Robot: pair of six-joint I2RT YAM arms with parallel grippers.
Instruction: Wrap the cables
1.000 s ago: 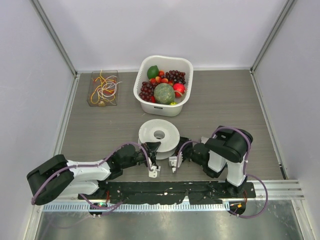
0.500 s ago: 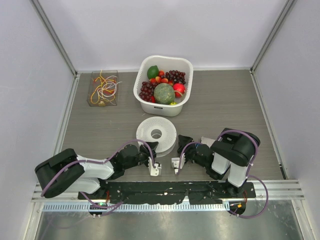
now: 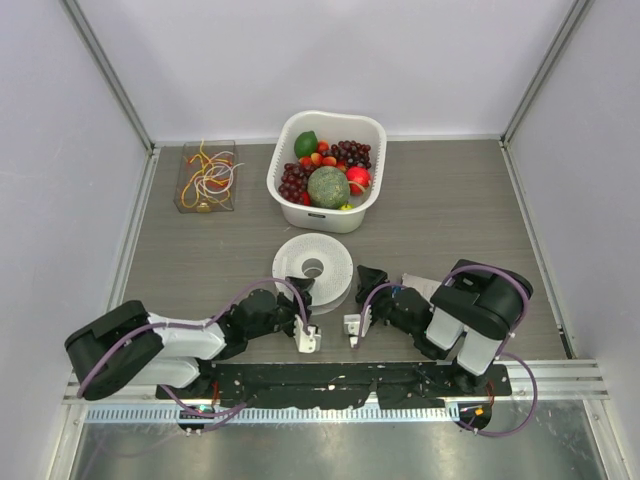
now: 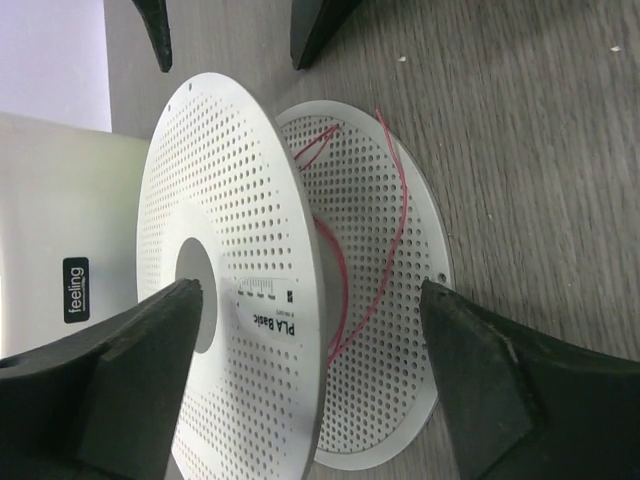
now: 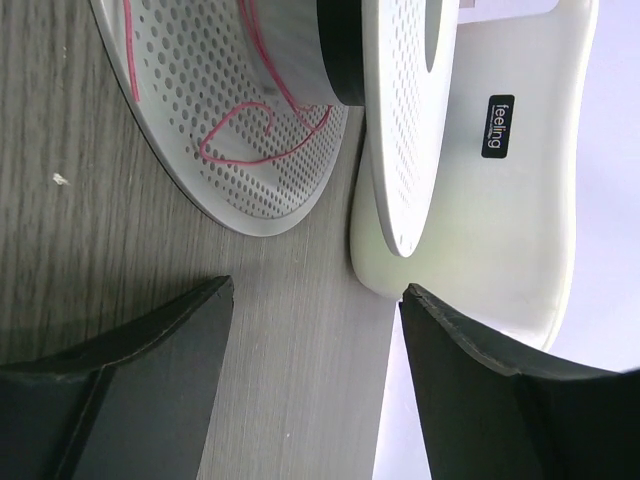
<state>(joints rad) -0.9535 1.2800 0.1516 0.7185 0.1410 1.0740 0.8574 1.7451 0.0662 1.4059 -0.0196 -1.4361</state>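
The spool (image 3: 313,267), a white reel with perforated flanges, is lying flat on the table (image 3: 480,200). One red cable (image 4: 404,215) is sitting on the spool. It is looping loosely round the hub between the two flanges, with slack curves lying on the lower flange. The remaining cables (image 3: 207,176), a tangle of red, orange, yellow and pale strands, are resting in a clear box (image 3: 183,200) well beyond the spool and to its left. A white basket (image 3: 335,114) holding fruit is standing just beyond the spool.

The left gripper (image 3: 302,296) is sitting at the near-left edge of the spool. Its jaws are standing wide apart. In the left wrist view its fingers (image 4: 130,380) are flanking the spool, one on each side, and it is gripping nothing. Whether a fingertip is touching a flange cannot be told.

The right gripper (image 3: 366,280) is sitting at the near-right edge of the spool. Its jaws are likewise spread wide. Its fingers (image 5: 130,390) are pointing toward the spool rim with bare table between them, and it is holding nothing.
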